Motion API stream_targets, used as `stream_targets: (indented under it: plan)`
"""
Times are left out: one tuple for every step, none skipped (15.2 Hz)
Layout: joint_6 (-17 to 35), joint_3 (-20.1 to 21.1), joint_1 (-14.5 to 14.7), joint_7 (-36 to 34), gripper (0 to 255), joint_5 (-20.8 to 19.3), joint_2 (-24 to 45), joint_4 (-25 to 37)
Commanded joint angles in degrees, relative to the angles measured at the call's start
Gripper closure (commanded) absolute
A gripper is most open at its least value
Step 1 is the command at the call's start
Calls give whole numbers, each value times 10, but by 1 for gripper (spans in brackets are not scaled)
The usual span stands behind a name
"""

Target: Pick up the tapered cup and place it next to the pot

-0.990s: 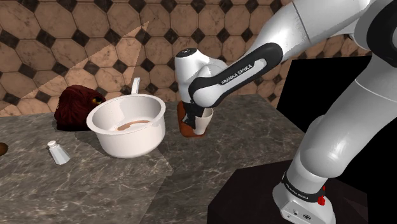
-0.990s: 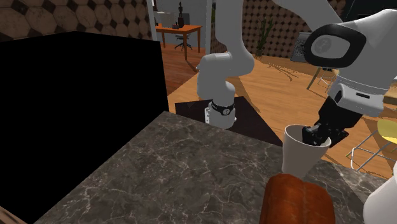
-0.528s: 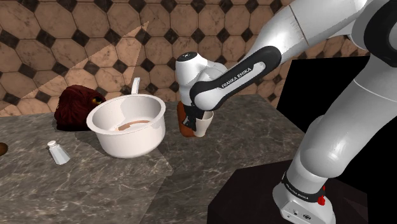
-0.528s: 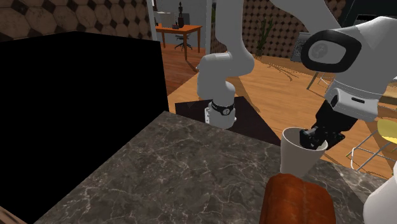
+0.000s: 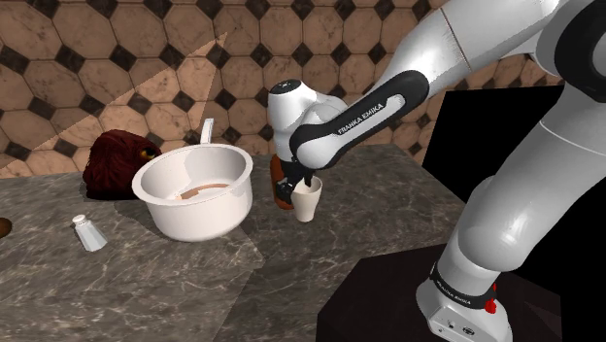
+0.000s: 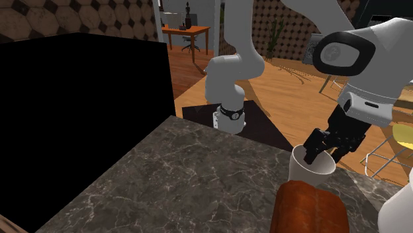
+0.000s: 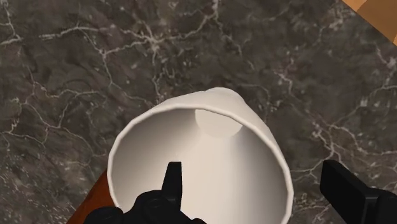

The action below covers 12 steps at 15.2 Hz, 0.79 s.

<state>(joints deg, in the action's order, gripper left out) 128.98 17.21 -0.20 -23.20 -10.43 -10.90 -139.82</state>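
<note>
Tapered cup is seen white and upright on the dark marble desk. It is set just beside the white pot, on the shoulder view's right of it. A red-brown object is seen right against the cup; contact cannot be told. Placement next to the pot is judged done, so release is taken as the step in hand. Jaws are parted and nothing is clasped: of the black fingers, one is dipped inside the cup and the other is outside its wall. Arm is bent low over the desk, with the hand pointed down at the rim.
</note>
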Motion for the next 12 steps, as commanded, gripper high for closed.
stream_targets:
  plan:
    - [-20, 0, 3, 5, 0, 7, -11, 9]
    - [-40, 1, 5, 9, 0, 13, -22, 20]
    - [-60, 1, 8, 13, 0, 19, -31, 31]
    - [-76, 1, 10, 15, 0, 23, -38, 40]
    - [-76, 1, 10, 15, 0, 23, -38, 40]
    - [-76, 1, 10, 15, 0, 23, -38, 40]
    - [-76, 1, 10, 15, 0, 23, -38, 40]
    - [-76, 1, 10, 15, 0, 23, -38, 40]
    - [-76, 1, 10, 15, 0, 23, -38, 40]
    - [-76, 1, 10, 15, 0, 23, -38, 40]
    - [-76, 1, 10, 15, 0, 23, -38, 40]
    - [-76, 1, 10, 15, 0, 23, -38, 40]
